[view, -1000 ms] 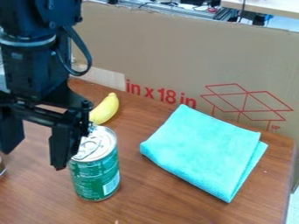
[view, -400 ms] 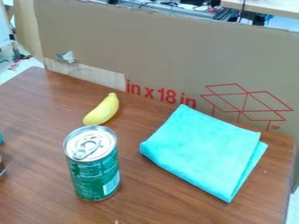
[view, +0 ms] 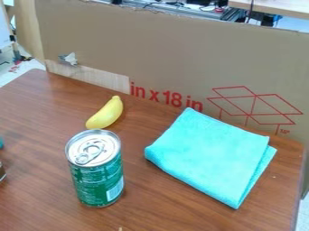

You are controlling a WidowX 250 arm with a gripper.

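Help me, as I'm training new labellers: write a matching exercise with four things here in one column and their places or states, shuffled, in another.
Things
1. Green cylindrical metal can
2. Yellow curved banana
3. Turquoise fabric cloth
4. Brown cardboard panel

Places or states
A. Folded, lying toward the right of the brown wooden table
B. Standing upright on the table
C. Marked with red print
D. Lying just behind the can

Pairs: 1-B, 2-D, 3-A, 4-C
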